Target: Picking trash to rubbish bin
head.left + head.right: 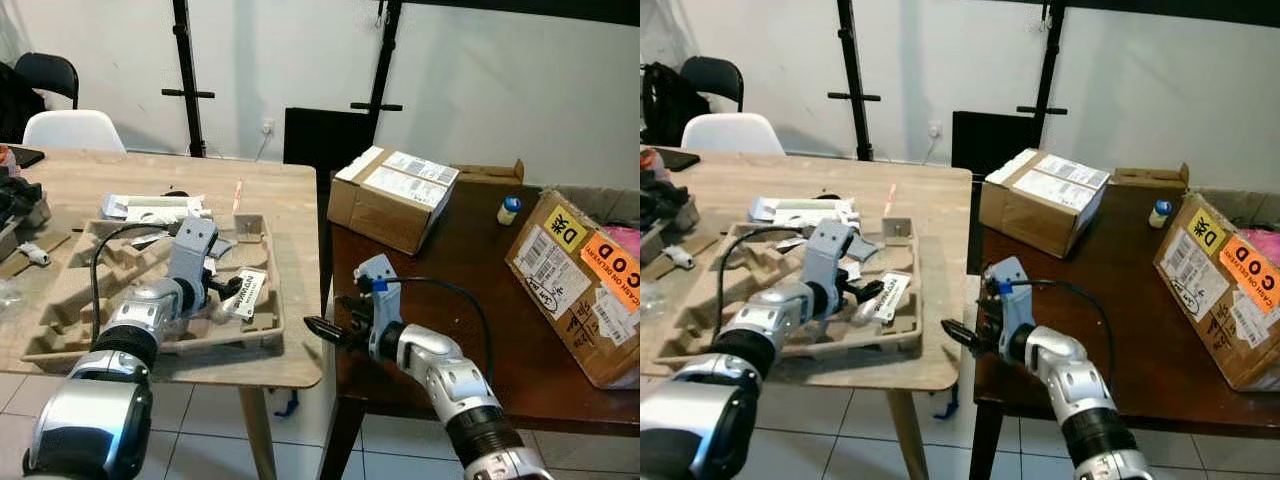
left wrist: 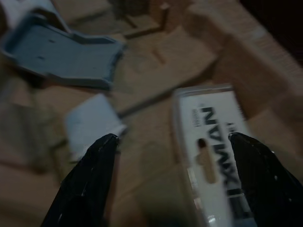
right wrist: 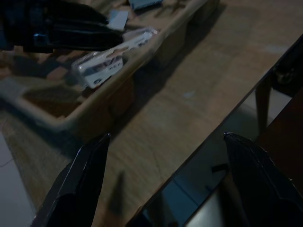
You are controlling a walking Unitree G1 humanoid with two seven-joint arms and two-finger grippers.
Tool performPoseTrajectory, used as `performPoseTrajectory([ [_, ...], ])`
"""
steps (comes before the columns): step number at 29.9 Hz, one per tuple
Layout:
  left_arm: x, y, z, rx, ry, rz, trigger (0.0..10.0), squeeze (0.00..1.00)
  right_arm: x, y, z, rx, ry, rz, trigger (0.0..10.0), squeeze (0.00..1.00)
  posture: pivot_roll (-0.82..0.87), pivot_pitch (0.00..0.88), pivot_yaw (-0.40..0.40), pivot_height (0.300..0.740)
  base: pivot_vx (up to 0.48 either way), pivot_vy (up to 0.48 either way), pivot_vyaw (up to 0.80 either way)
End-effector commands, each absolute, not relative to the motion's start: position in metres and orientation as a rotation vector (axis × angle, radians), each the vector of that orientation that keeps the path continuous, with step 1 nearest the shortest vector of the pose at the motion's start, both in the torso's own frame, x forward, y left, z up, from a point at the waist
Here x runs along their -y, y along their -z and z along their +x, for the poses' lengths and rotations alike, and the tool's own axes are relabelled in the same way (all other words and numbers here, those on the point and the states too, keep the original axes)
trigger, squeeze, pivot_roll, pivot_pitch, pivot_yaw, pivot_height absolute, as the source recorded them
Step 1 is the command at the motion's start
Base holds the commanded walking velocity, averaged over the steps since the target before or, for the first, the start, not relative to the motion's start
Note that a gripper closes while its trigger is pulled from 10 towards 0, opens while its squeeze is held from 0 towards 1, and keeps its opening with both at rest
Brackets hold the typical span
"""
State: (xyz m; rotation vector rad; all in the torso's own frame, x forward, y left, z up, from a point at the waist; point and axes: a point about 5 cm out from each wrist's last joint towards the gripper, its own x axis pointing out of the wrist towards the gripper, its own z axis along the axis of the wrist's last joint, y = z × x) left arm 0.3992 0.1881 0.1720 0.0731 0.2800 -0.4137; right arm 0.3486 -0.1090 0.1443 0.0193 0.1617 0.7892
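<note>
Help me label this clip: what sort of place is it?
Probably a home room used for unpacking parcels: shipping boxes on a dark table, a cardboard packing tray on a wooden table, chairs behind.

**Where the cameras look**

Both eye views look forward and down from the head across the wooden table (image 1: 270, 200) and the dark table (image 1: 470, 290). The left wrist view sits close above the cardboard tray (image 2: 213, 52); the right wrist view faces that tray (image 3: 94, 113) from farther off.
</note>
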Motion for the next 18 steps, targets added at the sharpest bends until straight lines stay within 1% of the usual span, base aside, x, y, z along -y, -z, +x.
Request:
performPoseTrajectory([
  [1, -0.187, -0.16, 0.395, -0.326, 0.424, 0.042, 10.0, 0.0, 0.107, -0.142, 0.345, -0.174, -0.803, 0.021, 10.0, 0.0, 0.08, 0.141, -0.035, 0.74, 0.0, 0.0, 0.0],
  [4, -0.186, -0.155, 0.394, -0.331, 0.418, 0.047, 10.0, 0.0, 0.107, -0.142, 0.344, -0.177, -0.796, 0.024, 10.0, 0.0, 0.08, 0.144, -0.034, 0.74, 0.0, 0.0, 0.0],
  [7, -0.184, -0.153, 0.394, -0.328, 0.404, -0.036, 10.0, 0.0, 0.107, -0.142, 0.343, -0.18, -0.792, 0.03, 10.0, 0.0, 0.08, 0.144, -0.034, 0.74, 0.0, 0.0, 0.0],
  [10, -0.181, -0.152, 0.394, -0.326, 0.415, -0.078, 10.0, 0.0, 0.105, -0.143, 0.342, -0.186, -0.792, 0.033, 10.0, 0.0, 0.08, 0.146, -0.035, 0.74, 0.0, 0.0, 0.0],
  [18, -0.169, -0.148, 0.392, -0.344, 0.484, -0.208, 10.0, 0.0, 0.102, -0.143, 0.342, -0.191, -0.798, 0.042, 10.0, 0.0, 0.08, 0.148, -0.039, 0.74, 0.0, 0.0, 0.0],
])
